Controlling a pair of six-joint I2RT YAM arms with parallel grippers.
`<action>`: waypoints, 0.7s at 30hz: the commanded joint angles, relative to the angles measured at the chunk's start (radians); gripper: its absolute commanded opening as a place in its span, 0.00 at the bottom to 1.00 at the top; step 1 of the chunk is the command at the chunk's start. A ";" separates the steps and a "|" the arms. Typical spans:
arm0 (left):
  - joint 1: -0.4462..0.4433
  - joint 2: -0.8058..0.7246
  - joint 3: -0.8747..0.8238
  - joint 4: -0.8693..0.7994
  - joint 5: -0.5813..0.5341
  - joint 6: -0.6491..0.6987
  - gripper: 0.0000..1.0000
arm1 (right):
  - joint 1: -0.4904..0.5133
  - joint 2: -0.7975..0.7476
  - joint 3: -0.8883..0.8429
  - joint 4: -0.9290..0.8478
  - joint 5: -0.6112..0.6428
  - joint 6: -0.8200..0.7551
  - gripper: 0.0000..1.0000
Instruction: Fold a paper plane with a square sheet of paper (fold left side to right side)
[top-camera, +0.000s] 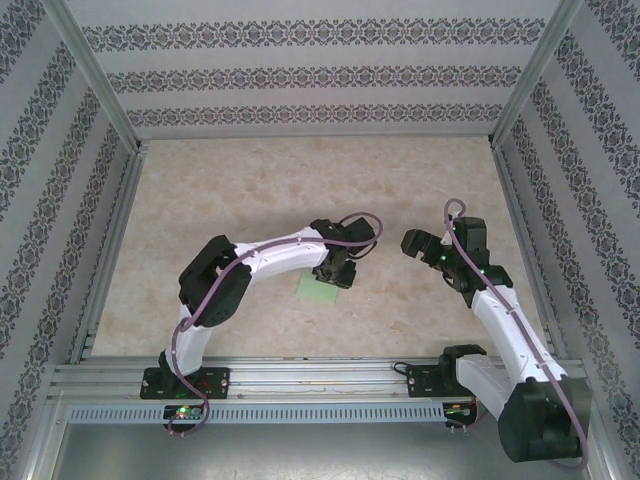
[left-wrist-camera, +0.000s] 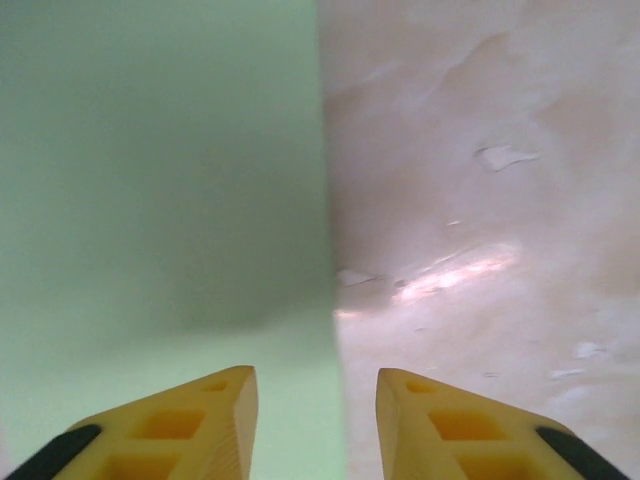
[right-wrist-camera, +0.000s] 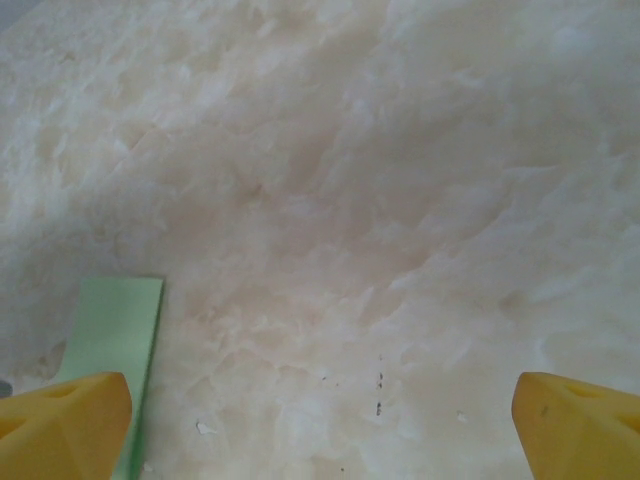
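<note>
One paper sheet (left-wrist-camera: 150, 180), edge apparently under narrowly parted left pincer (left-wrist-camera: 315, 388), right pincer (right-wrist-camera: 320, 400) wide over open table (right-wrist-camera: 400, 200)

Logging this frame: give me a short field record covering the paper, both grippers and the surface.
paper: light-green paper sheet, lying flat, a small rectangle rather than a dart
surface: beige marbled table
left gripper: low over the sheet, jaws partly parted across one straight edge, nothing clamped
right gripper: wide open, empty, over bare table to the right of the sheet, apart from it
fold stage: cannot tell how many folds are made
</note>
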 joint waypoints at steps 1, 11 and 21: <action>0.027 0.007 0.004 0.118 0.136 -0.020 0.39 | -0.013 0.031 0.042 -0.019 -0.071 -0.002 0.97; 0.143 -0.156 -0.153 0.387 0.297 -0.011 0.43 | 0.018 0.138 0.069 0.016 -0.298 0.086 0.75; 0.327 -0.359 -0.450 0.605 0.366 -0.022 0.42 | 0.326 0.381 0.103 0.220 -0.224 0.256 0.41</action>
